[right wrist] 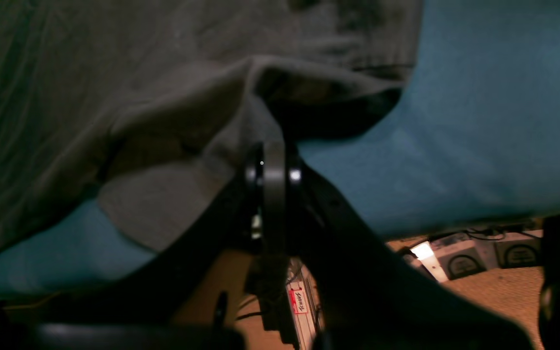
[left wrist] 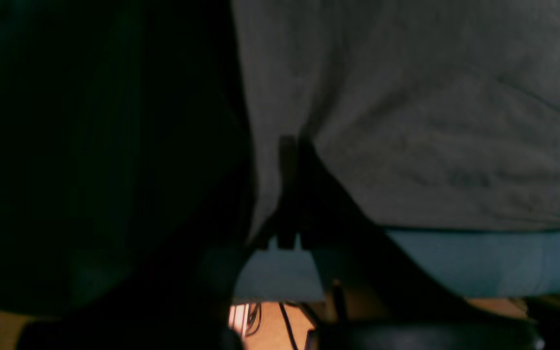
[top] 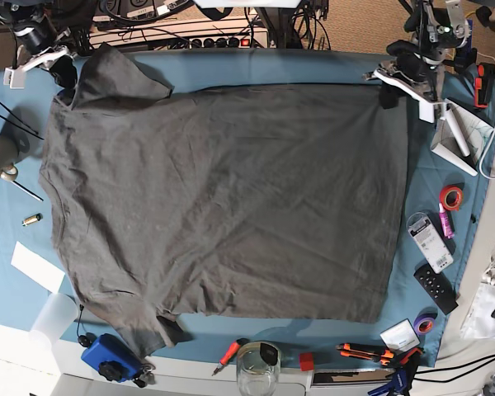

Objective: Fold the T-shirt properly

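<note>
The T-shirt [top: 231, 206] is spread flat on the worktop [top: 445, 272], long axis across. Its far edge is pinched by both tools, left tool [left wrist: 287, 194] and right tool [right wrist: 272, 146].

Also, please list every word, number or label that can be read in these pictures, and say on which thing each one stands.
"TCHOUS", as far as I can read it, uncertain: red letters on a small white label below the table edge, right wrist view.
Round emblems on two grey boxes: too blurred to read.
White packet beside the T-shirt, base view: print too small to read.
T-shirt: no print visible.
</note>
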Controlling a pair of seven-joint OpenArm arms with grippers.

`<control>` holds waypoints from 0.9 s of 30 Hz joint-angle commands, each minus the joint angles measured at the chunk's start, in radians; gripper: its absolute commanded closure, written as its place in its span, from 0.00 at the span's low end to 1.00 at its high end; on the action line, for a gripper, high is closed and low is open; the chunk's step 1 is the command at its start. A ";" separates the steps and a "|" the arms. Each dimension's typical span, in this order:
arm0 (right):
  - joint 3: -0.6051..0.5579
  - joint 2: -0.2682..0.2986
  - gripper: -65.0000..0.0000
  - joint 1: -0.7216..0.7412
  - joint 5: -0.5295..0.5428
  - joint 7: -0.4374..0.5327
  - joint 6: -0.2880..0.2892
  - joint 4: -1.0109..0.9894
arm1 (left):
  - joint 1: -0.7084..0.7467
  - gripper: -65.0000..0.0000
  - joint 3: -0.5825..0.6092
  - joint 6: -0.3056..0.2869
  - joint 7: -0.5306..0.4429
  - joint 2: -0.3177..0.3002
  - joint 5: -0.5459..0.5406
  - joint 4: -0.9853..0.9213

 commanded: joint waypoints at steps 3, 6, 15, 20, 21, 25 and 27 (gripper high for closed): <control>0.013 0.023 1.00 -0.009 0.063 -0.004 0.012 0.014 | 0.006 1.00 -0.039 -0.004 0.000 -0.006 -0.008 0.048; 0.024 0.024 1.00 -0.010 0.095 -0.023 0.012 0.014 | 0.006 1.00 -0.058 -0.004 0.003 -0.006 -0.009 0.051; 0.074 0.024 1.00 -0.106 0.213 -0.047 0.012 0.014 | 0.011 1.00 -0.059 -0.004 0.035 -0.006 -0.012 0.051; 0.149 0.042 1.00 -0.105 0.220 -0.054 0.012 0.014 | 0.010 1.00 -0.059 -0.004 0.035 -0.006 -0.024 0.051; 0.149 0.049 1.00 -0.105 0.220 -0.062 0.012 0.014 | 0.011 1.00 -0.059 -0.005 0.035 -0.006 -0.039 0.051; 0.148 0.066 0.99 -0.103 0.257 -0.082 0.012 0.014 | 0.011 1.00 -0.059 -0.011 0.035 -0.006 -0.056 0.051; 0.148 0.071 0.80 -0.103 0.275 -0.082 0.012 0.014 | 0.011 1.00 -0.059 -0.011 0.035 -0.006 -0.056 0.051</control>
